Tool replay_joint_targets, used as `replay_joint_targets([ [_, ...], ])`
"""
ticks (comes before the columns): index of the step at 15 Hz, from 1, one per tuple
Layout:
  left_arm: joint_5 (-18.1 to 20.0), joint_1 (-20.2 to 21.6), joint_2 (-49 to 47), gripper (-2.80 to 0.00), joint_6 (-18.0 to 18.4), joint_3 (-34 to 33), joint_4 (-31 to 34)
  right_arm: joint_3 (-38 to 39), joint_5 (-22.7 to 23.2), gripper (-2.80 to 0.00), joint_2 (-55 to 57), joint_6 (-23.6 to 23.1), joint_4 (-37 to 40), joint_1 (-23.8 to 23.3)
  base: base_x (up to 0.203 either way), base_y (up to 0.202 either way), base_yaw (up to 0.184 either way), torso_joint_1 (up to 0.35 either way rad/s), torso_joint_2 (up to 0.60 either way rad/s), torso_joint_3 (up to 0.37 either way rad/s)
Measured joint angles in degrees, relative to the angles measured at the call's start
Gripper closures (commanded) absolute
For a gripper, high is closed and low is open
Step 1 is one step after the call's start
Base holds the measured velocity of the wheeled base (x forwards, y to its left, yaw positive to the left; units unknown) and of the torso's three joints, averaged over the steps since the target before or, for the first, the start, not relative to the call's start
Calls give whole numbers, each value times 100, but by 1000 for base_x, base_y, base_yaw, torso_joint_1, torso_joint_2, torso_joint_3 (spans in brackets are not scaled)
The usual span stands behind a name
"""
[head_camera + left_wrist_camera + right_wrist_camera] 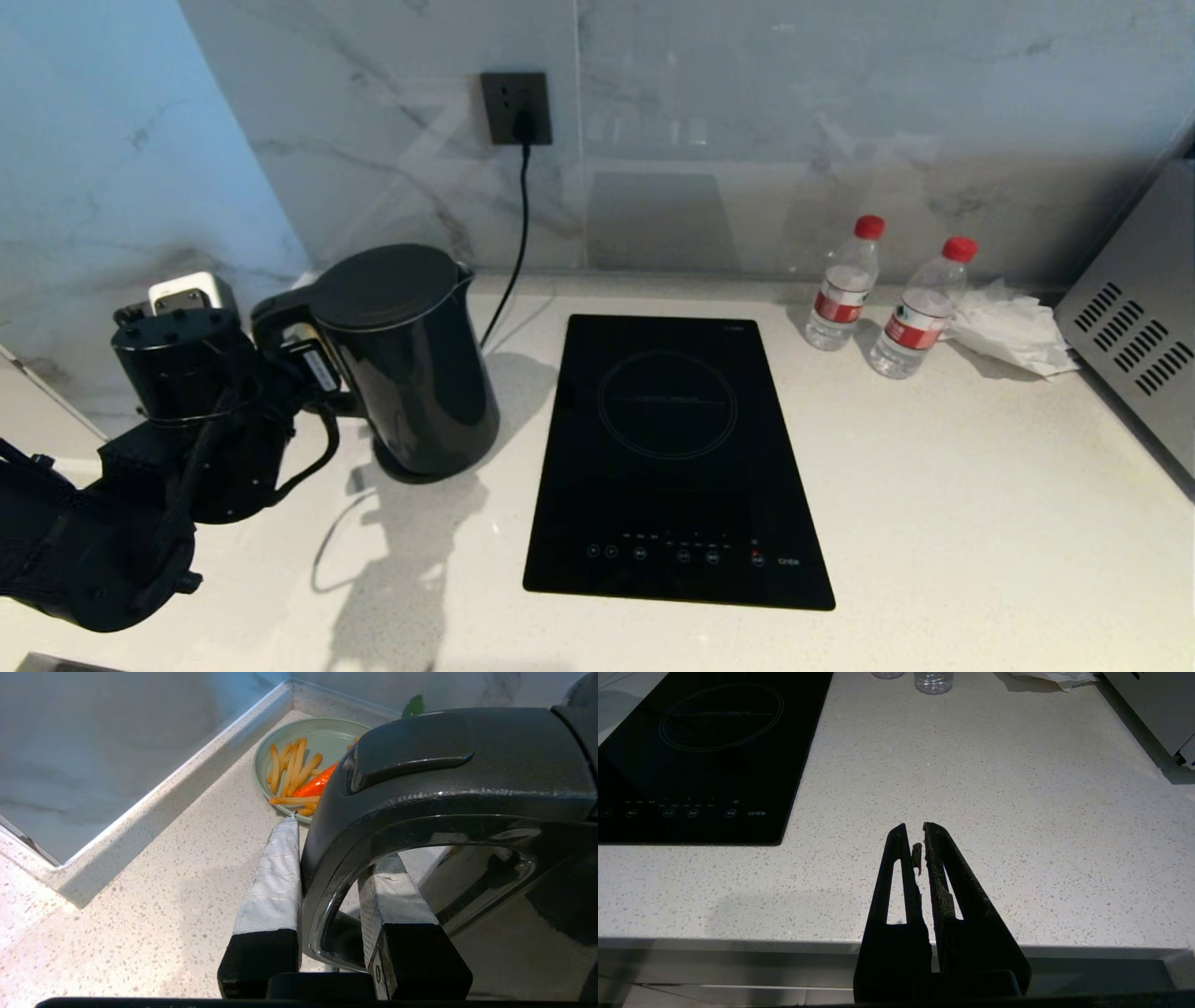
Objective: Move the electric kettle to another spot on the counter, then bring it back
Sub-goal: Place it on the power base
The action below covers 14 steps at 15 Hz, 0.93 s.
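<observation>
The electric kettle (411, 364) is a glossy black jug with a flat lid, upright at the left of the counter (934, 485), beside the cooktop. My left gripper (338, 844) is shut on its loop handle (444, 765), one white-padded finger outside the loop and one inside. In the head view the left arm (187, 411) reaches in from the left, and the handle hides the fingers there. I cannot tell whether the kettle's bottom rests on the counter or hangs just above it. My right gripper (915, 828) is shut and empty over the counter's front edge.
A black glass cooktop (672, 448) lies mid-counter. Two red-capped water bottles (843, 285) and crumpled white paper (1008, 327) stand at the back right, by a metal appliance (1134, 345). A cord (518, 224) drops from the wall socket. A green plate of fries (303, 760) sits in the left corner.
</observation>
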State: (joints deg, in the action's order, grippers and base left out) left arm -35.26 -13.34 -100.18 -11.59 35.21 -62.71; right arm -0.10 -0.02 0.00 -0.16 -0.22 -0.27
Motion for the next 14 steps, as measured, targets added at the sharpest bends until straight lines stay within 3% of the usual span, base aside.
replay_joint_targets([
  [6,111,364,-53,0,-21,32,1,0,0,0,0,0,-2,0,0,0,0,0,0,0],
  [14,111,441,55,0,-1,180,48,2,0,0,0,0,-1,0,0,0,0,0,0,0],
])
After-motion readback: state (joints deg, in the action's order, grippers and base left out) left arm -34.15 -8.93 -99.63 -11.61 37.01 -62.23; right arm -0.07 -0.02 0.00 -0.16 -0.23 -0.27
